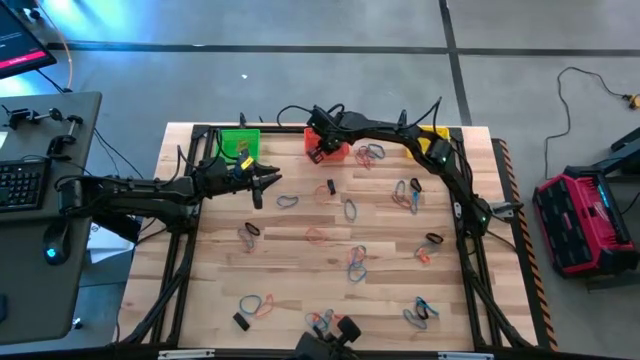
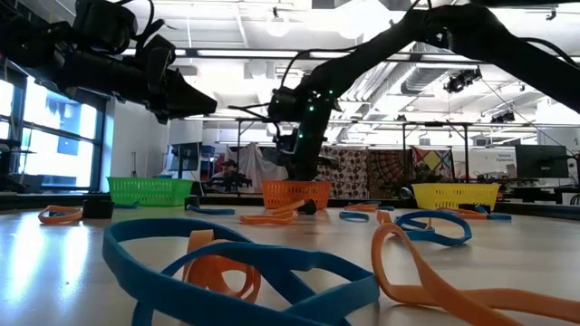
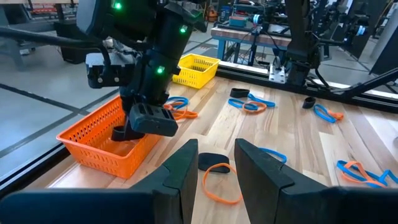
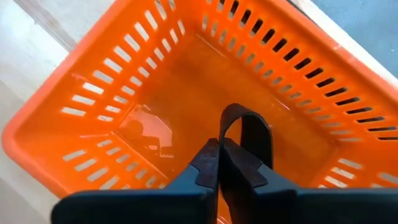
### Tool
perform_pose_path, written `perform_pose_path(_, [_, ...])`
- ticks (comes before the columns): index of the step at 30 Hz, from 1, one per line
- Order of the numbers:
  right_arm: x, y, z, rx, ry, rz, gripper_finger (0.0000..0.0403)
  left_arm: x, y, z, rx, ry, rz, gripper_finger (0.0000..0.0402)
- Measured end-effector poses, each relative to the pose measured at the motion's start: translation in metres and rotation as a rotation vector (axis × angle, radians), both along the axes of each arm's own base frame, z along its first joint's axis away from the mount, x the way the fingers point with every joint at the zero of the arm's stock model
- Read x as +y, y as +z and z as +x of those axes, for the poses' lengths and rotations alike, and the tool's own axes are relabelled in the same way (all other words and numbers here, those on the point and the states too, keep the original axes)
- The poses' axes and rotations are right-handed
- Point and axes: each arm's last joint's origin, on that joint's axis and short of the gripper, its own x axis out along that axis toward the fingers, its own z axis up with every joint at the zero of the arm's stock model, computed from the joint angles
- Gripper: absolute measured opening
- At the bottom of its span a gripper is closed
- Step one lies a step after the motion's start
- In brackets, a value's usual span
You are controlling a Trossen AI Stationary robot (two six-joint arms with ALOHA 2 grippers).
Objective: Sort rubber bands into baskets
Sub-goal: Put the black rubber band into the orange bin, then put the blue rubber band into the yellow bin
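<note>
A workshop with ceiling lights and patterned hangings lies beyond a pale wooden table (image 1: 300, 280), and a desk with a keyboard (image 1: 22, 185) stands off the table's left edge. Along the far edge, from left to right, sit the green basket (image 1: 238, 142), the orange basket (image 1: 330, 146) and the yellow basket (image 2: 455, 194), the last mostly hidden under the right arm in the high view. Rubber bands (image 1: 354, 262) in orange, blue and black lie scattered over most of the tabletop, some tangled in small clusters; a blue one and orange ones lie right before the low camera.

The left gripper (image 1: 268, 182) hangs over the table just in front of the green basket, its fingers (image 3: 186, 163) a little apart with nothing between them; an orange band (image 3: 219, 184) and a black band (image 3: 212, 160) lie on the wood beyond their tips.

The right gripper (image 4: 219, 163) reaches down into the orange basket, fingers pressed together on a black rubber band (image 4: 247, 129), whose loop stands up above the fingertips over the basket's floor.
</note>
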Motion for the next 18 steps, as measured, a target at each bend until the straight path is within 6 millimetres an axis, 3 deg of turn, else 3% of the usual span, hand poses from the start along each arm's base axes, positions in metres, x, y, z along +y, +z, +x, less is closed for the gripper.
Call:
perform_pose_path(11, [-0.001, 0.008, 0.001, 0.003, 0.017, -0.005, 0.0141, 0.0, 0.0, 0.0, -0.003, 0.001, -0.008, 0.0099])
perform_pose_path(15, [0.0, 0.027, 0.007, -0.016, 0.084, -0.02, 0.0156, 0.0, 0.0, 0.0, -0.003, 0.001, -0.008, 0.0099])
perform_pose_path(18, [0.011, 0.041, 0.016, -0.01, 0.155, -0.077, 0.0141, 0.0, 0.0, 0.0, -0.003, 0.001, -0.008, 0.0099])
